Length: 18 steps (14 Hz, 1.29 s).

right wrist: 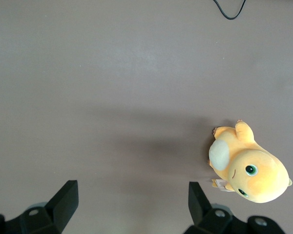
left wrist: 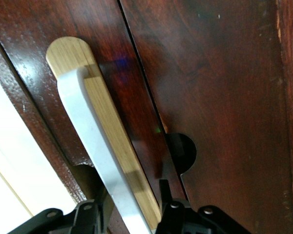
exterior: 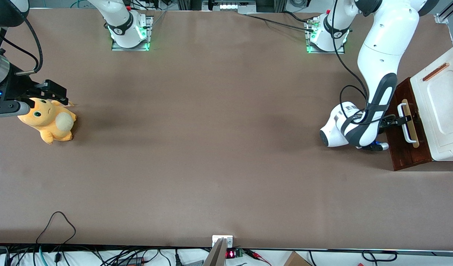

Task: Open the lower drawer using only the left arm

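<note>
the lower drawer (exterior: 405, 147) sits at the right edge of the front view, below the white moulded panel (exterior: 442, 107), and it looks shut or barely started; no light wood interior shows. the left arm (exterior: 377, 74) reaches down from the upper right, and its gripper (exterior: 403, 120) is at the white loop handle (exterior: 405, 127). in the wrist view the fingers (left wrist: 168, 204) straddle the handle (left wrist: 100, 161) and its pale wooden strip (left wrist: 115, 136), close against it, so the grasp seems made. the pull outward is what remains. the brown table (exterior: 211, 147) spreads wide, with an orange plush toy (exterior: 51, 123) at the left of the front view, toward the parked arm's end.
</note>
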Tool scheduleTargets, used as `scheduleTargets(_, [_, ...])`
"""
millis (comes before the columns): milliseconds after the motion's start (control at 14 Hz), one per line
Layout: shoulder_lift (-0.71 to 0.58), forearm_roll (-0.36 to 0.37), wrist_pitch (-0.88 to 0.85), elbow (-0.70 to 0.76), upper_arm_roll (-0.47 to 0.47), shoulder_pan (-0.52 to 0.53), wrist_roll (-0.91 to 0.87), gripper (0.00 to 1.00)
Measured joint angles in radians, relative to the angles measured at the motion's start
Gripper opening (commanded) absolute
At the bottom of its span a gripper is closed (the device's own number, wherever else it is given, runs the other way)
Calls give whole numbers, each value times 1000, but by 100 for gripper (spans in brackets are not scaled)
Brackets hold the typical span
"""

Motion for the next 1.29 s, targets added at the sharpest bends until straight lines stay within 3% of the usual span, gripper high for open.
scheduleTargets(430, [0, 18, -25, 0, 0, 0, -35, 32])
scheduleTargets(1289, [6, 18, -24, 0, -1, 0, -38, 26])
